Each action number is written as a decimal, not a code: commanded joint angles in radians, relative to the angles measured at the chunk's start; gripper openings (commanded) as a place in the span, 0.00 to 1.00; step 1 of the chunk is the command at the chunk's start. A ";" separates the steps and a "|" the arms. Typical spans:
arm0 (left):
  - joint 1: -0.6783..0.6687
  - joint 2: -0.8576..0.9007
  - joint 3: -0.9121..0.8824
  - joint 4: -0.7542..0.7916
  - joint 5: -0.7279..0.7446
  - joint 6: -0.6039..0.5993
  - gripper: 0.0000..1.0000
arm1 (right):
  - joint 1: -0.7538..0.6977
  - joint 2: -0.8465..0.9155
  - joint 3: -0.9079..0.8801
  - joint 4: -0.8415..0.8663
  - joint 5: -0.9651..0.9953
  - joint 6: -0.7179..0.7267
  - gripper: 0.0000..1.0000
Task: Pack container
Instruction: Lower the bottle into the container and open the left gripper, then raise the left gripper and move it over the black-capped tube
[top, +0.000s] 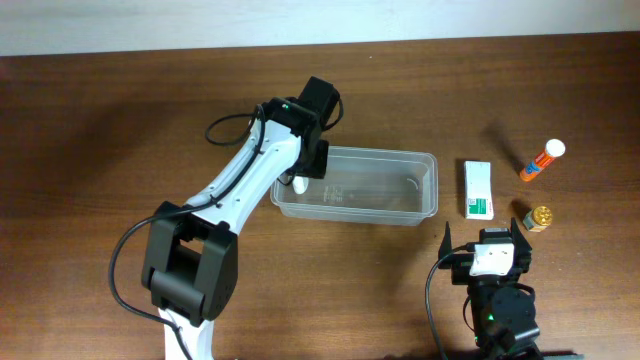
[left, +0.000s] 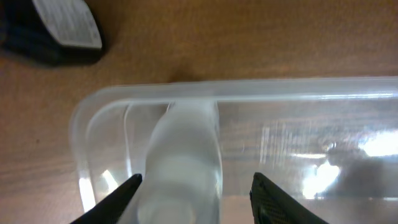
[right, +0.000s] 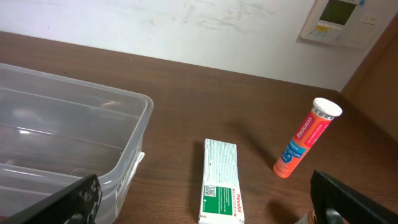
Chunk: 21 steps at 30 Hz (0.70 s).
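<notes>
The container (top: 428, 190) is a clear, shallow plastic tub in the middle of the table. It also shows in the left wrist view (left: 311, 99) and the right wrist view (right: 127, 102). My left gripper (top: 306, 172) hangs over its left end. A white bottle (top: 300, 184) sits there inside the tub, between the spread fingers. In the left wrist view the bottle (left: 183, 162) lies by the left finger, with a clear gap to the right one, so my left gripper (left: 196, 193) is open. My right gripper (top: 484, 232) rests open near the table's front edge, holding nothing.
A white-and-green box (top: 478, 189) lies just right of the tub and shows ahead of my right gripper (right: 211, 205) as the box (right: 221, 180). Further right stand an orange tube (top: 541, 160) with a white cap and a small gold-lidded jar (top: 540, 217).
</notes>
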 joint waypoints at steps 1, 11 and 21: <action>0.013 -0.016 0.086 -0.048 0.008 0.011 0.56 | -0.003 -0.002 0.005 -0.001 -0.002 -0.007 0.98; 0.050 -0.082 0.378 -0.180 0.006 0.054 0.62 | -0.003 -0.002 0.005 -0.001 -0.002 -0.007 0.98; 0.155 -0.089 0.431 -0.211 0.006 0.054 0.74 | -0.003 -0.002 0.005 -0.001 -0.002 -0.007 0.98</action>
